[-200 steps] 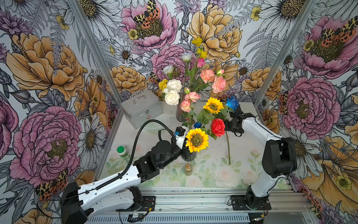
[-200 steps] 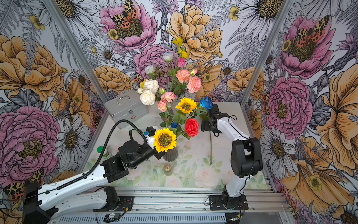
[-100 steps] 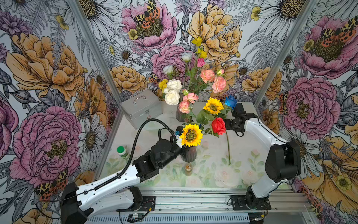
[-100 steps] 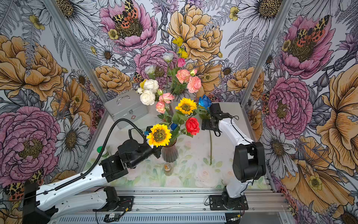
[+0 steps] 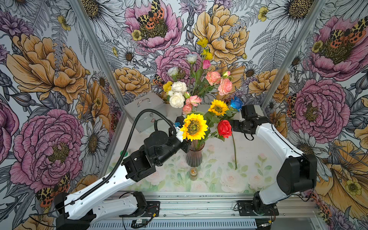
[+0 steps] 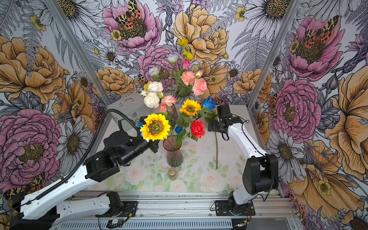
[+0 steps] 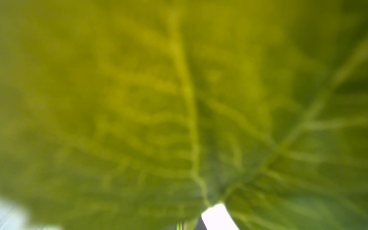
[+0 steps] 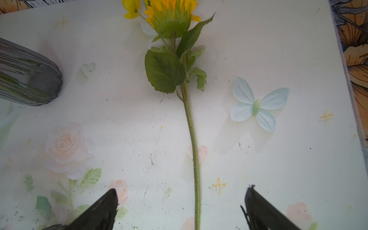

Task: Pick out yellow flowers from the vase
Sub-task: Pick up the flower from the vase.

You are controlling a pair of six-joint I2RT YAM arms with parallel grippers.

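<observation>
A big sunflower [image 5: 194, 126] stands over the pinkish ribbed vase [image 5: 194, 159]. My left gripper [image 5: 186, 144] is at the vase mouth beneath that head, shut on its stem; the jaws are hidden, and a blurred green leaf [image 7: 179, 99] fills the left wrist view. A smaller sunflower [image 5: 218, 107] stays in the vase among red and blue roses. Another sunflower [image 8: 173, 18] lies on the table; its stem [image 5: 235, 153] runs forward. My right gripper [image 8: 181, 189] hangs open above that stem, touching nothing. Small yellow sprays [image 5: 206, 53] rise at the back.
A grey ribbed vase [image 8: 29, 75] with white and pink roses [image 5: 177, 99] stands behind. A grey metal case [image 5: 145, 111] sits at the back left. A small amber jar [image 5: 193, 173] stands before the pinkish vase. A green-capped bottle [image 5: 121, 153] peeks out behind my left arm.
My left gripper has shut, and the big sunflower has risen and shifted back with it. My right arm has risen a little, still open.
</observation>
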